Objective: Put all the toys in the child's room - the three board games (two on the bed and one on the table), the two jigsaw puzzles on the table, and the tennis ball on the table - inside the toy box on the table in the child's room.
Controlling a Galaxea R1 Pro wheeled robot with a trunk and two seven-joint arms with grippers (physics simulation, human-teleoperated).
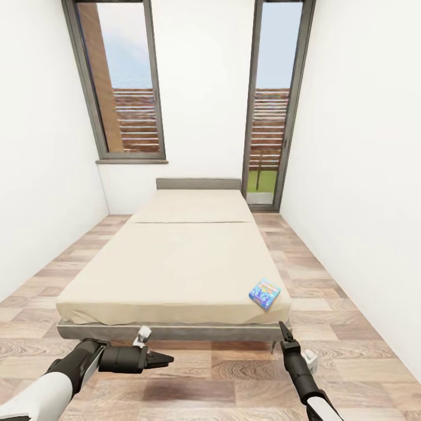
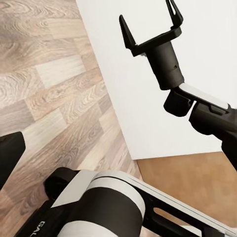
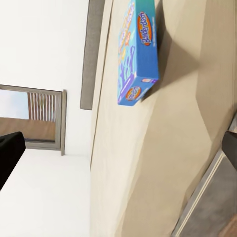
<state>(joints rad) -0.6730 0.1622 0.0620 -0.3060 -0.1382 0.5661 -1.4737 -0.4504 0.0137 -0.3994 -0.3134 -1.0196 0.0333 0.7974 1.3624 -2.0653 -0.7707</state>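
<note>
Left pincer: matte black, tapered fingers, sat lowest in the head view well above the floor; whether released or clenched, couldn't tell. White-and-black forearm behind it.
Right pincer: slim black fingers pointing up toward the bed's near right corner, nothing between them. From the left wrist camera it read as a wide U, two thin prongs well apart — released.
Board game: small flat rectangular cardboard box, glossy blue cover with multicoloured print, lying flat on the mattress near the bed's front right corner, turned at an angle to the edge. Right wrist camera showed it close up: blue lid, cartoon lettering, purple strip on the side wall, resting on the fabric near the mattress edge. Apart from both pincers.
Bed: plain beige mattress, smooth matte cloth, one seam across it toward the head end; thin grey frame, low grey headboard against the far wall.
Floor: wood-look planks, mixed tan and brown, visible grain.
Walls: flat white, untextured, narrow room.
Left window: tall, dark grey frame, sill below it; slatted wooden fence and sky outside.
Right window: tall, narrow, down to floor level, grey frame; same fence, strip of grass at the bottom.
</note>
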